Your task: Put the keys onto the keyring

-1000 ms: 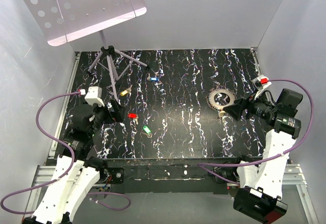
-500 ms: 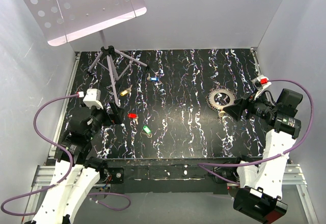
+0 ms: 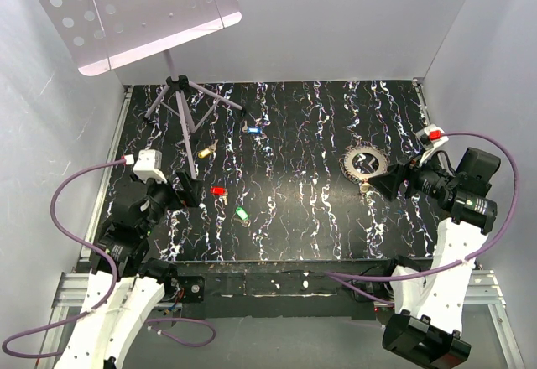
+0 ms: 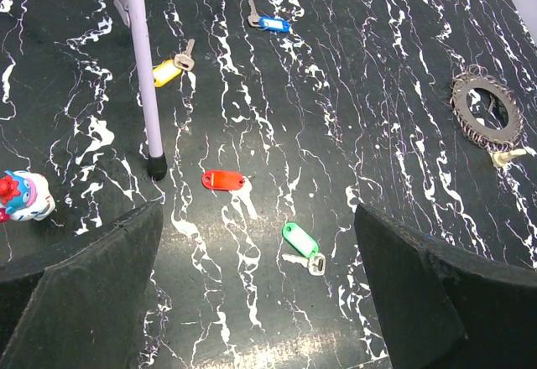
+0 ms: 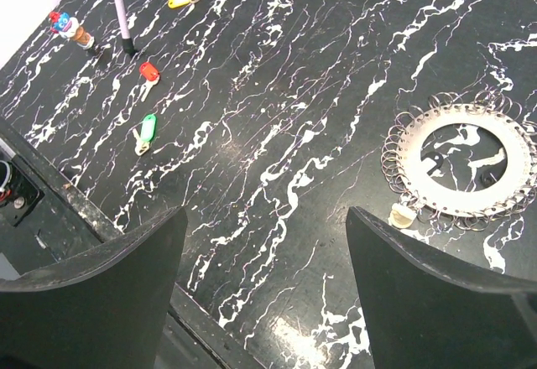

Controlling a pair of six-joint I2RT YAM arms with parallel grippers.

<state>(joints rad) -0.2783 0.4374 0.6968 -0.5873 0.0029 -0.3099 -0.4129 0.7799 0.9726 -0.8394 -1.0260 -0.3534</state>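
Four keys lie on the black marbled table: red (image 3: 218,190), green (image 3: 242,214), yellow (image 3: 204,151) and blue (image 3: 254,130). The toothed silver keyring (image 3: 364,163) lies flat at the right. My left gripper (image 3: 186,191) is open and empty, just left of the red key. The left wrist view shows the red key (image 4: 224,180) and green key (image 4: 300,239) ahead between the fingers, untouched. My right gripper (image 3: 382,183) is open and empty, just near of the keyring (image 5: 466,161).
A music stand's tripod (image 3: 180,105) stands at the back left; one leg (image 4: 143,75) ends near the red key. A small brass knob (image 5: 402,215) lies at the keyring's near edge. A small red-and-blue figure (image 4: 21,194) stands left of the red key.
My left arm has drawn back a little toward the near left, still open. The right arm and all keys have hardly moved.
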